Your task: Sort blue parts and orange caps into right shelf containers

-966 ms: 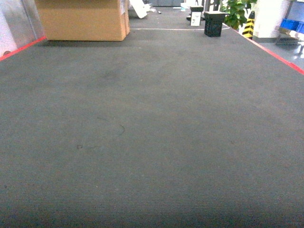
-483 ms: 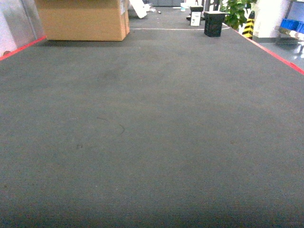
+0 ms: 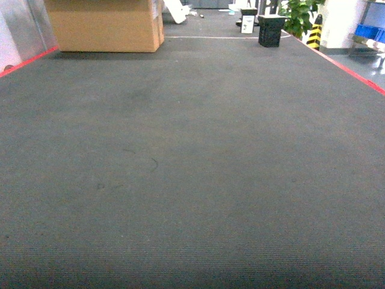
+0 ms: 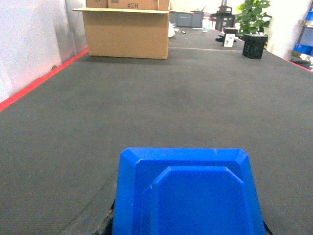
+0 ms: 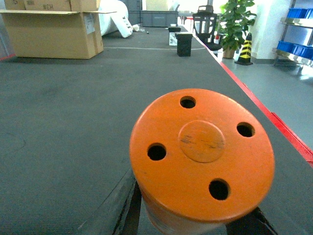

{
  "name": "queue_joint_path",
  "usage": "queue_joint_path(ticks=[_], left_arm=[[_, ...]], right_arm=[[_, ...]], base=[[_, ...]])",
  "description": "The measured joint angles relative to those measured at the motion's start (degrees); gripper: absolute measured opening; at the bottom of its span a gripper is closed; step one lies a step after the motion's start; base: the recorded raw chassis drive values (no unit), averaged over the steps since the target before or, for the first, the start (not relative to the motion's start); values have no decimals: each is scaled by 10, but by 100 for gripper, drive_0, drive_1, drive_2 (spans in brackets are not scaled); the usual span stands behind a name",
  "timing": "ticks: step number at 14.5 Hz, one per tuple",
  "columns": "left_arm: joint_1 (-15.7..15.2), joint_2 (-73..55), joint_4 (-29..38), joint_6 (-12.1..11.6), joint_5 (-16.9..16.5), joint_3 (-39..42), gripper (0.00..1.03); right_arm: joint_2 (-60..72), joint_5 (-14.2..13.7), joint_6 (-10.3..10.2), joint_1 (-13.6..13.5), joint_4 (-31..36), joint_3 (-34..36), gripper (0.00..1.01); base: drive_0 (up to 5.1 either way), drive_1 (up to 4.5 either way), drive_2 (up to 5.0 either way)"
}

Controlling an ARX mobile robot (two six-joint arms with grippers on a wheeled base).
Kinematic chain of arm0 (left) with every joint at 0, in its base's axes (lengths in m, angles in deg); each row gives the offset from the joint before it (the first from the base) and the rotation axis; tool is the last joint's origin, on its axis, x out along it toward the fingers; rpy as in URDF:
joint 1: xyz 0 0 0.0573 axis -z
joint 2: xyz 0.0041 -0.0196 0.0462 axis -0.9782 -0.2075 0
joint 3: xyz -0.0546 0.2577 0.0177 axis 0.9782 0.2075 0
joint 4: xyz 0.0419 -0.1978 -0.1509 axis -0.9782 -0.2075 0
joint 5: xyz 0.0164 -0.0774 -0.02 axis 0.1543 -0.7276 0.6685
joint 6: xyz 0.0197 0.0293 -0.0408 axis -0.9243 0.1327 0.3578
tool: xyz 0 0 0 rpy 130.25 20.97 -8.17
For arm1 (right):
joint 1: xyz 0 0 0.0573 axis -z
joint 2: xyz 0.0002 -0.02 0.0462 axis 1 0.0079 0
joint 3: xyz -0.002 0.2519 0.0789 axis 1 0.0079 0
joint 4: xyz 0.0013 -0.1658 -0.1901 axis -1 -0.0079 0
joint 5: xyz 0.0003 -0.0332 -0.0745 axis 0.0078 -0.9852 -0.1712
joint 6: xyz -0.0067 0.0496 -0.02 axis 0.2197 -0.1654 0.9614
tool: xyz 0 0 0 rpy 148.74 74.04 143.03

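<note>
In the left wrist view a bright blue part [image 4: 188, 193] with bevelled edges fills the bottom centre. My left gripper [image 4: 188, 231] is shut on it, and only dark slivers of the fingers [image 4: 110, 221] show beside it. An orange cap [image 5: 201, 159], its flat top pierced by several round holes, is held close to the right wrist camera by my right gripper [image 5: 195, 229]. That gripper's dark fingers [image 5: 128, 213] flank the cap. Neither gripper appears in the head view. Blue shelf containers [image 5: 296, 48] sit on a rack far off to the right, also at the head view's edge [image 3: 369, 30].
Dark grey carpet [image 3: 192, 168] stretches ahead, bordered by red lines [image 3: 352, 69]. A large cardboard box [image 3: 105, 24] stands at the far left. A black crate [image 3: 271, 30], a potted plant [image 3: 299, 15] and a striped cone [image 3: 314, 33] stand at the far right.
</note>
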Motion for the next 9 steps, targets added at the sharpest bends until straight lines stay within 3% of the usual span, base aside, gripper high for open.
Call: queue_joint_path(ticks=[9], left_arm=[[0, 0, 0, 0, 0, 0, 43]], right_arm=[[0, 0, 0, 0, 0, 0, 41]], base=[[0, 0, 0]])
